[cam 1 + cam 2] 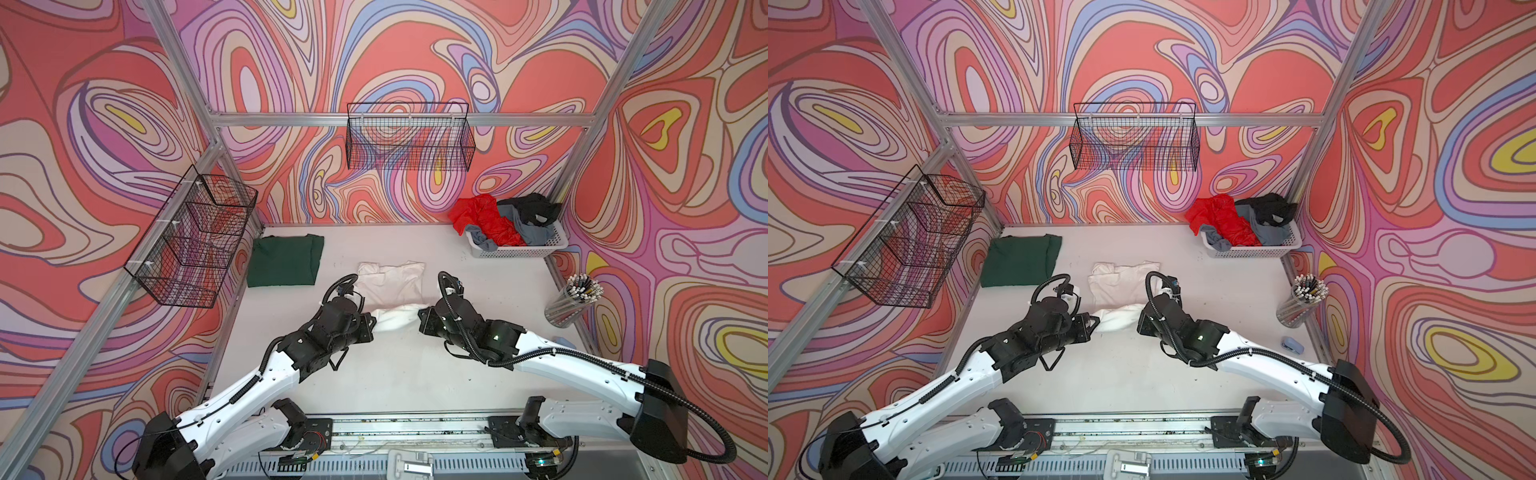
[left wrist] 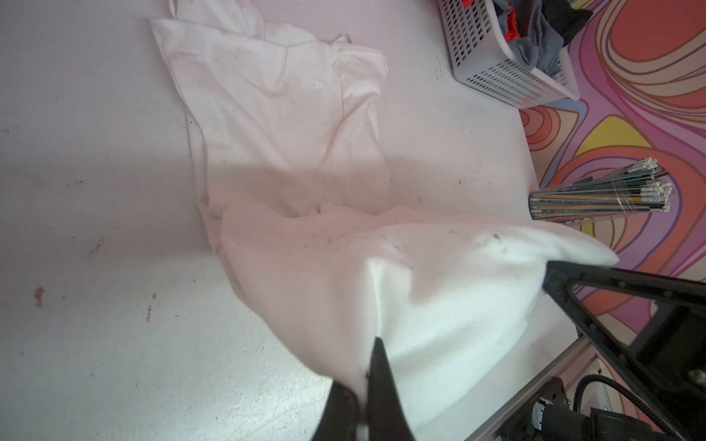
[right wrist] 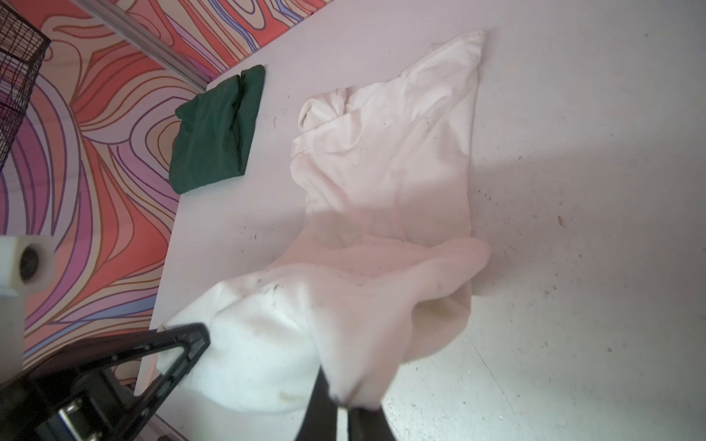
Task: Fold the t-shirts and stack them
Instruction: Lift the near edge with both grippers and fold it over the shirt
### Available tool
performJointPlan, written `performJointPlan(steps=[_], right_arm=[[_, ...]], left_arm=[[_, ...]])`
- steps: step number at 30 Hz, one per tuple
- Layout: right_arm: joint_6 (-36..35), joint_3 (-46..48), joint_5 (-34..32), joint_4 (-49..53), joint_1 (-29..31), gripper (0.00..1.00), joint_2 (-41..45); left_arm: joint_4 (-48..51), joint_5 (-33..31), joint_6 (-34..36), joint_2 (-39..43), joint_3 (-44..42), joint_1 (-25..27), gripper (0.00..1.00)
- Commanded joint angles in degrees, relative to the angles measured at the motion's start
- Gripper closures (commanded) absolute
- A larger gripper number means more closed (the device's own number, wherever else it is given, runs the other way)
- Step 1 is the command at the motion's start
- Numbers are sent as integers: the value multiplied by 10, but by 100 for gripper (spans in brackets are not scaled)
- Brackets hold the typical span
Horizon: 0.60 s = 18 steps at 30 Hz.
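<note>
The table fills the lower middle of both top views. The left arm reaches in from 7 o'clock and the right arm from 5 o'clock. Both stretch low, with their wrists turned inward to face each other near the centre.

The white shirt lies at the centre. Its 12 o'clock part is flat, and its 6 o'clock hem is lifted and bunched between the wrists. The green shirt lies folded at 10 o'clock.

The basket at 1 o'clock holds a red shirt, a grey shirt and a black shirt.

The left gripper pinches the hem's 9 o'clock corner. The right gripper pinches its 3 o'clock corner.
</note>
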State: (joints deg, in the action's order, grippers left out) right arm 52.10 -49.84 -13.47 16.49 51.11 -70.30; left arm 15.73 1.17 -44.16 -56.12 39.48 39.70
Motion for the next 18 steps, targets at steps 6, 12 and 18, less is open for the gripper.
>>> performJointPlan(steps=[6, 12, 18], right_arm=[[-36, -53, 72, 1, -67, 100, -57], [-62, -103, 111, 4, -99, 100, -108], [-80, -136, 145, 5, -140, 100, -144]], left_arm=[[41, -41, 17, -27, 47, -19, 100], [33, -19, 22, -70, 72, -46, 100], [13, -4, 27, -124, 102, -70, 100]])
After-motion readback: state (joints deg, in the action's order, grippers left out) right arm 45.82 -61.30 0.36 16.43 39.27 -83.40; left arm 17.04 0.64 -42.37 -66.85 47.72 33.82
